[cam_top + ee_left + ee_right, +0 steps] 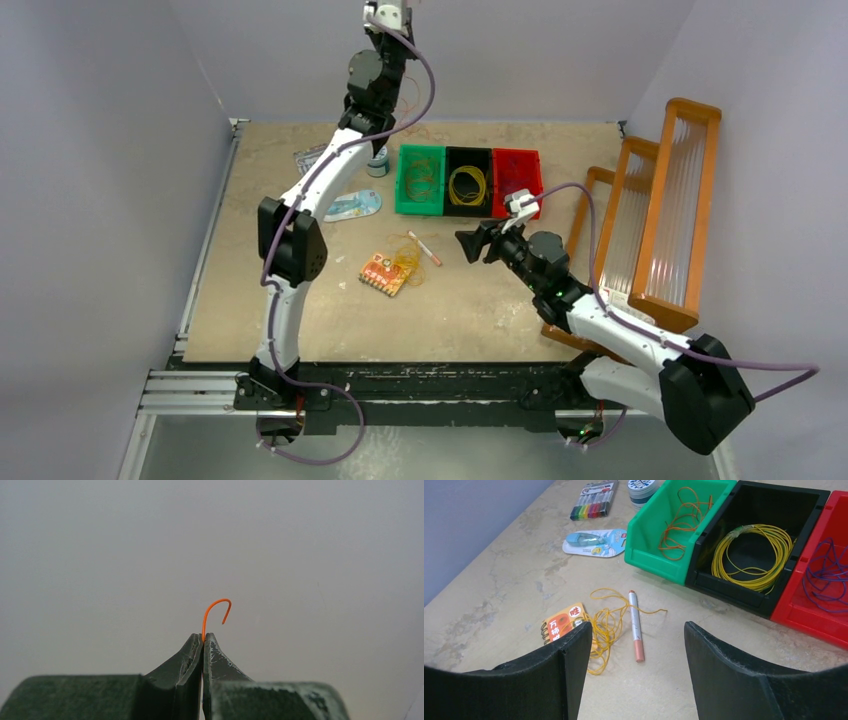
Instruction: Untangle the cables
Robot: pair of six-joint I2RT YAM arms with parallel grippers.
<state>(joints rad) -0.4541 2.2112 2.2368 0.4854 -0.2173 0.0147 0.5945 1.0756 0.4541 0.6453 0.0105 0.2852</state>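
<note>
My left gripper (203, 637) is shut on the end of a thin orange cable (216, 609) that curls above its tips. The left arm is raised high at the back, its gripper (388, 12) at the top edge of the overhead view. A loose yellow cable tangle (604, 630) lies on the table (470, 320), partly over an orange notebook (561, 622). My right gripper (638, 625) hovers open just right of the tangle (407, 258), nothing between its fingers. Sorted cables lie in bins: orange (679, 522), a yellow coil (749, 555), purple (824, 575).
A pen (635, 625) lies beside the tangle. The green bin (402, 180), black bin (448, 200) and red bin (536, 185) stand in a row at the back. A marker pack (594, 500), tape roll (641, 487) and blue package (594, 541) lie left of them. Wooden racks (660, 220) stand at the right.
</note>
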